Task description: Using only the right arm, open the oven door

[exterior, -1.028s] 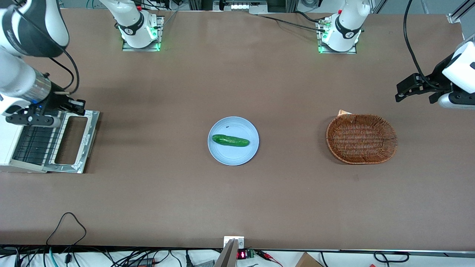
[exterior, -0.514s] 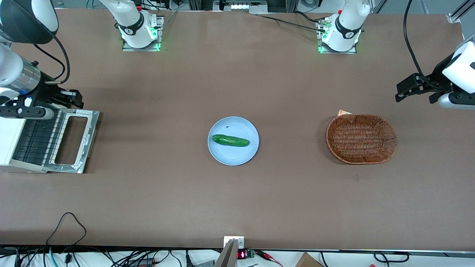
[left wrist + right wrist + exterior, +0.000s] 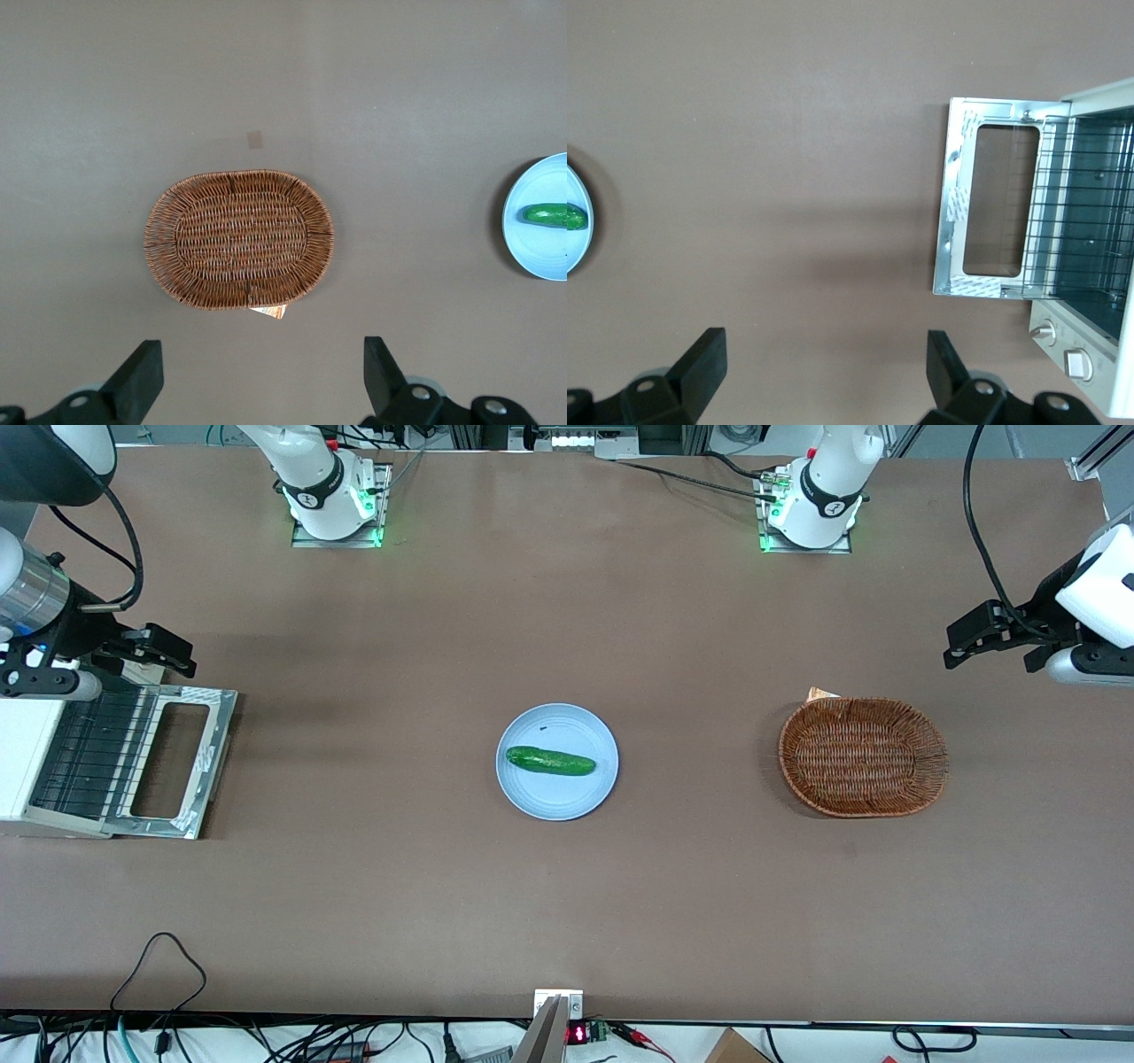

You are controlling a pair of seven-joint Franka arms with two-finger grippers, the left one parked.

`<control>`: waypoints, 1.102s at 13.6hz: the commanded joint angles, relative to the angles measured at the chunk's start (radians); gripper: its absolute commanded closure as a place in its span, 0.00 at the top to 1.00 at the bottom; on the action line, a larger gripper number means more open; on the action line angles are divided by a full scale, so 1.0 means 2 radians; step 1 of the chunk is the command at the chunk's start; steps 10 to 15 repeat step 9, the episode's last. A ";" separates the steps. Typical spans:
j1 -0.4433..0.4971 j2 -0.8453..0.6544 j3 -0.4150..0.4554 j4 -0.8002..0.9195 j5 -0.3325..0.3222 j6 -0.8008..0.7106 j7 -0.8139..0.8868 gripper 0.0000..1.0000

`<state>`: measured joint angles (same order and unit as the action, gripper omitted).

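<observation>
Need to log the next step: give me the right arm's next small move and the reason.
Probably keep lifting clear and stop. The oven door lies flat, fully open in front of the oven, and the open gripper holds nothing, raised farther from the camera than the door.

Oven (image 3: 35, 762) body partly off-frame

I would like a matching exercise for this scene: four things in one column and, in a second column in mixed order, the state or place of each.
Things:
1. oven door
2. cucumber
3. wicker basket
4. end effector of the right arm

States or places:
A. lies on the blue plate
B. open, holding nothing, above the table farther from the front camera than the door
C. folded down flat in front of the oven
D. empty, toward the parked arm's end of the table

Pairs: 1-C, 2-A, 3-D, 4-B
</observation>
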<state>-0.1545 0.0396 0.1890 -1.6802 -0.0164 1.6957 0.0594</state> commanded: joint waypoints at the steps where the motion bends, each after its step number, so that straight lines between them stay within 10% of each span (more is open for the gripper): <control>1: -0.009 -0.002 0.011 0.010 0.004 -0.010 -0.010 1.00; 15: -0.009 0.001 0.010 0.013 0.005 -0.010 -0.010 1.00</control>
